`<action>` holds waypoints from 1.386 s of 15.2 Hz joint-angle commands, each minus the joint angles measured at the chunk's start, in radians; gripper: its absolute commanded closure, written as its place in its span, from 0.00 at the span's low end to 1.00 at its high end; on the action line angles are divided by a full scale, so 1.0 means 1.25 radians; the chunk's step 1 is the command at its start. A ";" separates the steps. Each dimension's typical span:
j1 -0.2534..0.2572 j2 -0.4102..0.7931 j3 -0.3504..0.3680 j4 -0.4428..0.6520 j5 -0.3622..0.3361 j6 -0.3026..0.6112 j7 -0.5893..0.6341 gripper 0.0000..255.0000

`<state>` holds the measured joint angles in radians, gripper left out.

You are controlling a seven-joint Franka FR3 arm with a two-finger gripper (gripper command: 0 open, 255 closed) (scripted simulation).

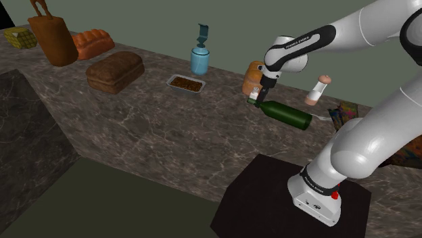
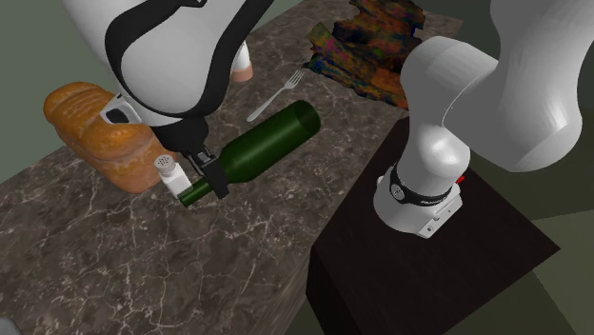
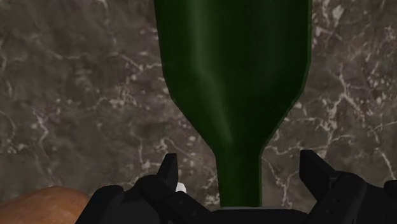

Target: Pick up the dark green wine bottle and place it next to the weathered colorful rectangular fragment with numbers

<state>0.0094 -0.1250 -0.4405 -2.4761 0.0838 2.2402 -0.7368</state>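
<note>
The dark green wine bottle (image 1: 289, 114) (image 2: 265, 146) (image 3: 232, 70) lies on its side on the marble counter (image 1: 155, 128), its neck pointing to the shoulder view's left. My gripper (image 1: 258, 100) (image 2: 210, 178) (image 3: 240, 168) is down at that neck. It is open, one finger on each side of the neck, with a gap showing on both sides in the wrist view. The colorful weathered fragment (image 1: 347, 111) (image 2: 373, 49) lies flat beyond the bottle's base, near a fork (image 2: 277, 93).
A brown bread loaf (image 1: 253, 73) (image 2: 95, 131) and a small white shaker (image 2: 169, 172) stand close beside the gripper. A pinkish capped container (image 1: 317, 90) stands behind the bottle. Further along are a blue spray bottle (image 1: 199, 57), a small tray (image 1: 186, 83) and a dark loaf (image 1: 115, 72). The dark stand (image 1: 284, 203) is in front.
</note>
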 commanded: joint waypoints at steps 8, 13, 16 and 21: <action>0.000 0.000 0.000 0.000 0.000 0.000 0.000 1.00; -0.002 -0.017 0.002 0.008 -0.010 -0.023 0.009 1.00; -0.004 -0.040 0.006 0.021 -0.022 -0.057 0.022 1.00; -0.008 -0.075 0.012 0.047 -0.038 -0.114 0.040 1.00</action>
<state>0.0008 -0.2096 -0.4274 -2.4225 0.0397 2.1117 -0.6914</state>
